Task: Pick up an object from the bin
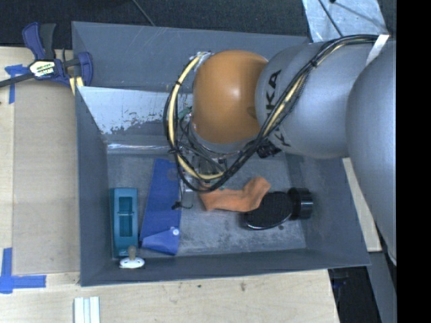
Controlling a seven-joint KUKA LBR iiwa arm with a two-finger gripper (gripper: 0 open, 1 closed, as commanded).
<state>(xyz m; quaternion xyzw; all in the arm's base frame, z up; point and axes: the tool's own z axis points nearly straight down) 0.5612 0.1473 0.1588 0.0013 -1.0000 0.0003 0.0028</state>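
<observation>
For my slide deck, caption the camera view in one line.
KUKA arm low in the grey bin, between blue cloth and peach rubbery piece.

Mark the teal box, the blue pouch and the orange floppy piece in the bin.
teal box [124, 219], camera view, middle of its top face.
blue pouch [160, 210], camera view, centre of its flat side.
orange floppy piece [232, 198], camera view, middle of its body.

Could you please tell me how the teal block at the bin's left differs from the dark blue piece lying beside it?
The teal block is a rigid, straight-edged rectangle; the dark blue piece looks soft and widens downward. The blue piece is longer and tilted; the block lies straight. Both lie flat on the bin floor.
</observation>
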